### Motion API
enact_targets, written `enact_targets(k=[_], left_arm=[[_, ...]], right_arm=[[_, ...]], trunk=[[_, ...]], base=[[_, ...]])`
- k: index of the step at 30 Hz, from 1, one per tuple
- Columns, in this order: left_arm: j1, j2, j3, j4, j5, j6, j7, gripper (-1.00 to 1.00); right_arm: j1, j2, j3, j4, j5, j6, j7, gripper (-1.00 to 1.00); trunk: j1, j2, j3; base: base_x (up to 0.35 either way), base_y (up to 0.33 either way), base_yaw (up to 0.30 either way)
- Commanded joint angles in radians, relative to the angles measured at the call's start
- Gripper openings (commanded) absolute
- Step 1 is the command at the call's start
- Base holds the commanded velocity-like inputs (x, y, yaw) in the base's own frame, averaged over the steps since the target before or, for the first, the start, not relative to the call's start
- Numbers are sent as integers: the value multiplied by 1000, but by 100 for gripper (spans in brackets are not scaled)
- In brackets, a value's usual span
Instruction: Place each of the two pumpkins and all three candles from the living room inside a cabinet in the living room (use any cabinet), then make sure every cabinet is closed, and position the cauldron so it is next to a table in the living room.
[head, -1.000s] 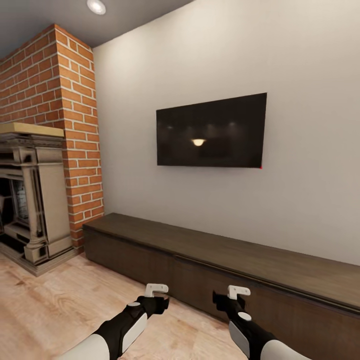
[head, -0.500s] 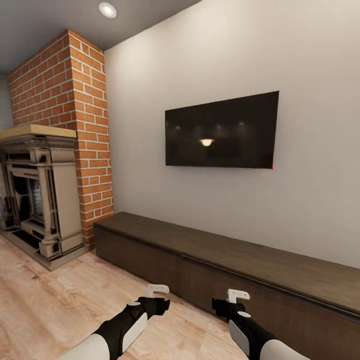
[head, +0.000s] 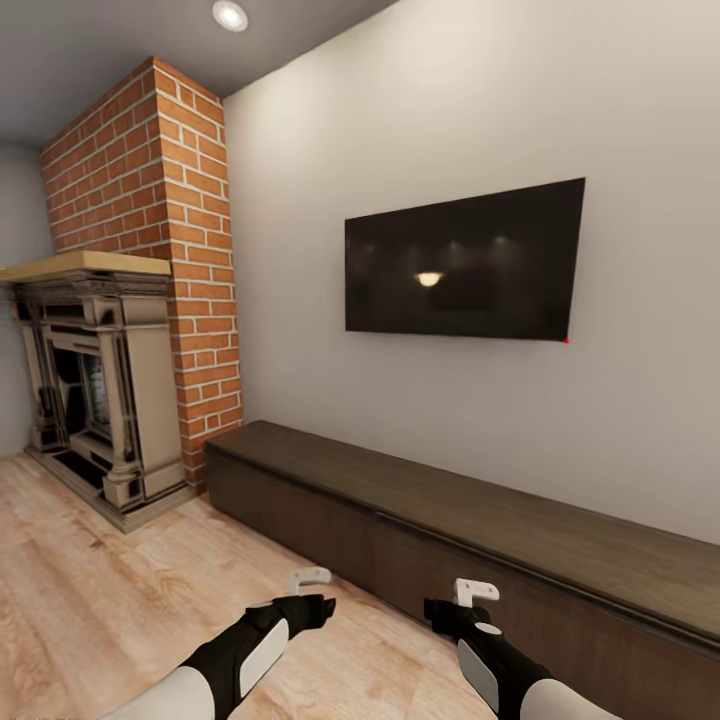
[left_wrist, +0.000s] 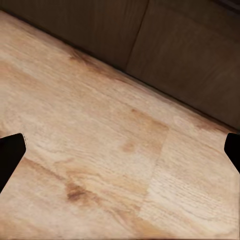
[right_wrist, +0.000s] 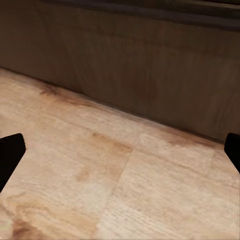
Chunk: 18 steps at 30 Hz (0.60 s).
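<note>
The cabinet (head: 450, 520) is a long low dark brown console against the white wall, its drawer fronts shut. My left gripper (head: 310, 590) hovers over the wood floor in front of it, open and empty. My right gripper (head: 465, 598) is beside it, nearer the cabinet front, also open and empty. The left wrist view looks past the left gripper (left_wrist: 120, 155) at floor and the cabinet (left_wrist: 190, 55) base. The right wrist view shows the right gripper (right_wrist: 120, 155) over floor by the cabinet (right_wrist: 130, 60) front. The pumpkins, candles, cauldron and table are out of view.
A black TV (head: 460, 265) hangs on the wall above the console. A brick chimney (head: 160, 250) with a stone fireplace (head: 95, 380) stands at the left. Pale wood floor (head: 110, 600) stretches between me and the fireplace.
The whole picture has shifted right, so the camera has turned left and more of the fireplace shows. Both arms keep the same pose, grippers still open.
</note>
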Motion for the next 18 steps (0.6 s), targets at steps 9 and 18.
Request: enact_targets(k=[9, 18], left_arm=[[-1, 4, -2, -2, 18, 14, 8, 100], [-1, 9, -1, -2, 22, 15, 7, 100]], right_arm=[[-1, -1, 9, 0, -10, -2, -6, 100], [-1, -2, 8, 0, -11, -1, -6, 100]], trunk=[[-35, 63, 13], [-69, 126, 27]], base=[[-2, 0, 113], [0, 0, 113]])
